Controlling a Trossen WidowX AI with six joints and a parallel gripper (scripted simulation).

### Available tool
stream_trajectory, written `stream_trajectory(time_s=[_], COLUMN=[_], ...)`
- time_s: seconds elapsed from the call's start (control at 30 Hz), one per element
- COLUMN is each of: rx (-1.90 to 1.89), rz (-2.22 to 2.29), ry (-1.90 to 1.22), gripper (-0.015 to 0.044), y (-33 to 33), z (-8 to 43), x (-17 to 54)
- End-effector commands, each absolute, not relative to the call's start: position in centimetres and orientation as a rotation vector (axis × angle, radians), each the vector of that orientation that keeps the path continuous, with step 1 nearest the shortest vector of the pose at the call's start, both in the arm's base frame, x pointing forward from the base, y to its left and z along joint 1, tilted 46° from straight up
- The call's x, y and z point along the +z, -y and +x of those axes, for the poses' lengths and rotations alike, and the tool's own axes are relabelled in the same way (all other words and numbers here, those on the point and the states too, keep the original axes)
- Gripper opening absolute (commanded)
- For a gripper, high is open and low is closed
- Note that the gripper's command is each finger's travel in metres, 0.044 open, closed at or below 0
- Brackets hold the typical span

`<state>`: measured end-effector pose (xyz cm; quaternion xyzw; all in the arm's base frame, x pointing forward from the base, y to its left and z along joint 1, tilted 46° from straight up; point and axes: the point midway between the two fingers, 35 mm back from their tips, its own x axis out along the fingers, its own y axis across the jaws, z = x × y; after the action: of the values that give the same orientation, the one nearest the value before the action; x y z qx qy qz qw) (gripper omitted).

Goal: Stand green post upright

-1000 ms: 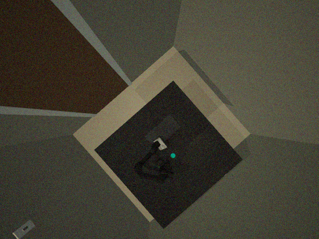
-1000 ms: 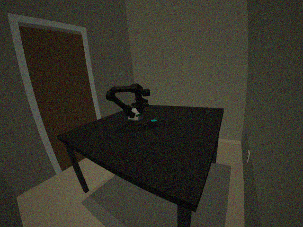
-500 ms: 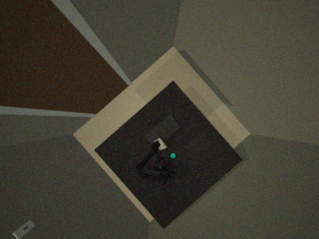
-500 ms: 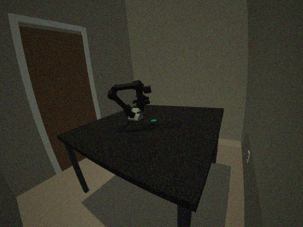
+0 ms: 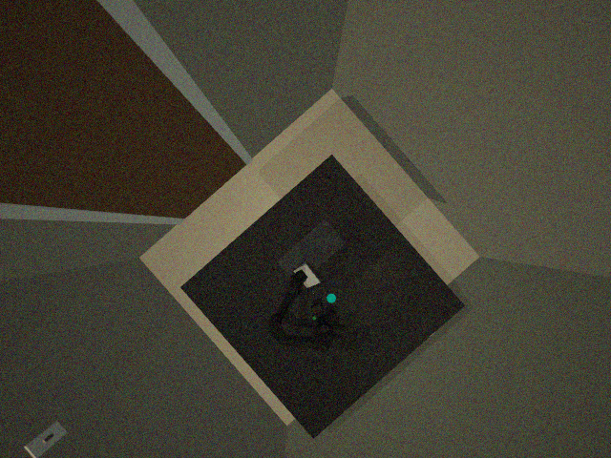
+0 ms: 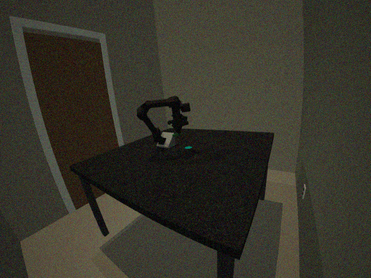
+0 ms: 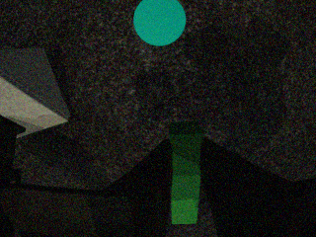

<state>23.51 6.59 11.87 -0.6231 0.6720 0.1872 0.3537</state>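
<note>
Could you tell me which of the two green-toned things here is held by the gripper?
The green post, the darker, elongated one clamped in the gripper. The cyan circle is a flat round mark on the table, untouched ahead of the fingers.

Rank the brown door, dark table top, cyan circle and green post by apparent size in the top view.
1. Dark table top
2. Brown door
3. Cyan circle
4. Green post, mostly hidden in the gripper
</note>
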Motion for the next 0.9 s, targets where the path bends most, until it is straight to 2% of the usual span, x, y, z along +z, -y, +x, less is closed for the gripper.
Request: stream_trajectory(time_s=[0.0,0.87], rx=[0.475,0.395], rz=[-1.596,-1.536], ry=[-1.735,-1.746], gripper=[0.0023,0.0023], y=[-7.6,-13.3], z=[23.8,24.3], x=[11.2,6.3])
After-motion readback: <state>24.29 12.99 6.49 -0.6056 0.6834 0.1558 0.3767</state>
